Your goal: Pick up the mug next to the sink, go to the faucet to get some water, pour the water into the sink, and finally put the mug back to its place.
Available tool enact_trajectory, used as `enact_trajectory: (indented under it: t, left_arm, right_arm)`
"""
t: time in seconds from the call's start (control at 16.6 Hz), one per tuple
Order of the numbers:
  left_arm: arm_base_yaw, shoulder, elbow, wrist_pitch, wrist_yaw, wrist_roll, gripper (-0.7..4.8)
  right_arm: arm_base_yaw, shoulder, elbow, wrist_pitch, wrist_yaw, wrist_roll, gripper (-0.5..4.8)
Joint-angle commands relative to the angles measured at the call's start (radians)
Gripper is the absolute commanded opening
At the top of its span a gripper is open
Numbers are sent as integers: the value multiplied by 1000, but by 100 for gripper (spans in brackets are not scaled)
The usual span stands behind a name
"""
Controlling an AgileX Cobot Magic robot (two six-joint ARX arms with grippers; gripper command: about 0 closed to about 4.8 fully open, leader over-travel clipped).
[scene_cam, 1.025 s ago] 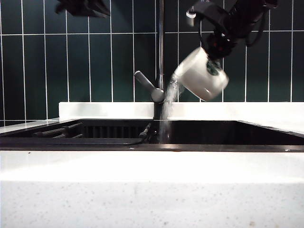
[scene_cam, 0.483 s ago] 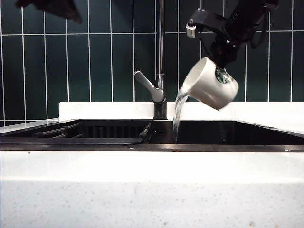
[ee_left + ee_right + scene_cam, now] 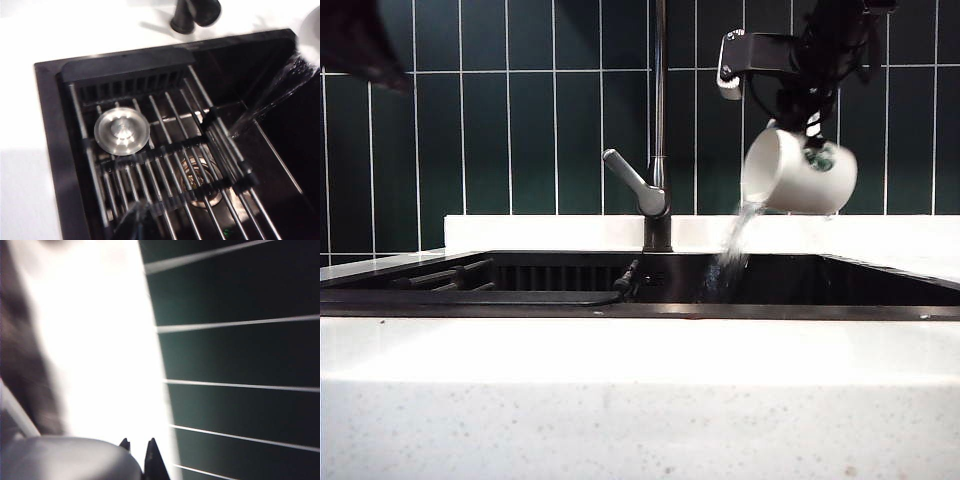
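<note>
Pouring now: right gripper [image 3: 807, 135] fingers clenched on the mug [image 3: 798, 172], I'd hold the tilt steady so water [image 3: 735, 240] lands inside the sink [image 3: 880, 285]; left gripper sits clenched empty, upper left.

Left gripper [image 3: 360, 45]: dark blur cut off at exterior view's upper-left corner; jaws not resolvable. Faucet [image 3: 660, 100] pipe runs off top edge. Mug [image 3: 65, 457] clipped at right wrist view's lower edge, blurred. Mug logo [image 3: 820, 157] mostly hidden.

My right gripper [image 3: 810, 135] hangs at two o'clock, fingers clamped, wrist rolled over; my left gripper [image 3: 360, 45], fingers closed, sits blurred at ten o'clock.
</note>
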Motion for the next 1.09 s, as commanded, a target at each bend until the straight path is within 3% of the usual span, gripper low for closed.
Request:
enact_trajectory:
  t: [0.06, 0.18, 0.24, 0.48, 0.78, 0.84, 0.97, 1.03, 1.09]
  left_arm:
    - [2, -64, -88, 36, -2, -26, -6]
    - [2, -78, -129, 36, -1, -26, -6]
    - [2, -79, -140, 35, -1, -25, -6]
    - [1, -79, -150, 43, 2, -26, -6]
    - [1, -110, -150, 37, 2, -26, -6]
    - [1, -130, -150, 35, -2, -26, -6]
    - [1, -163, -150, 36, -11, -25, -6]
    - [1, -175, -150, 36, -19, -26, -6]
    - [1, -199, -150, 37, -28, -26, -6]
  right_arm:
    - [16, -21, 13, 114, 12, -132, -2]
    - [38, -21, 13, 124, -56, -307, -1]
    - [44, -21, 14, 123, -98, -329, -2]
    - [74, -7, 13, 93, -101, -415, -2]
    - [123, -9, 11, 62, -44, -423, -2]
    - [123, -9, 11, 39, -45, -409, -1]
    - [122, -10, 11, 37, -6, -240, -1]
    - [114, -13, 11, 36, 18, -132, -1]
    - [89, -22, 11, 19, -2, 83, -1]
